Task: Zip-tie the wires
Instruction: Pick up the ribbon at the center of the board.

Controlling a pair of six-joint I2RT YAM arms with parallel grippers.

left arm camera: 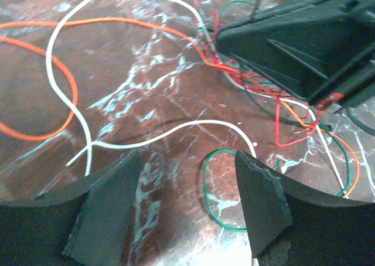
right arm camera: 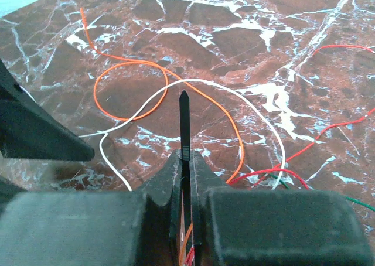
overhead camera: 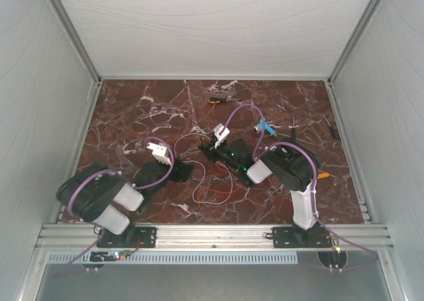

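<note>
Well apart from the white walls [overhead camera: 212,22] edging the marble counter [overhead camera: 132,109], the wires [left arm camera: 51,64] sprawl before the spread left hand [left arm camera: 186,160] and the right hand [right arm camera: 186,160] pinching the zip tie [right arm camera: 184,122].

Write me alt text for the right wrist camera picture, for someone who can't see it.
The right gripper is shut on a black zip tie, whose pointed end sticks out in front. Beyond it, thin orange, white and red wires loop loosely over a dark red marble table.
</note>
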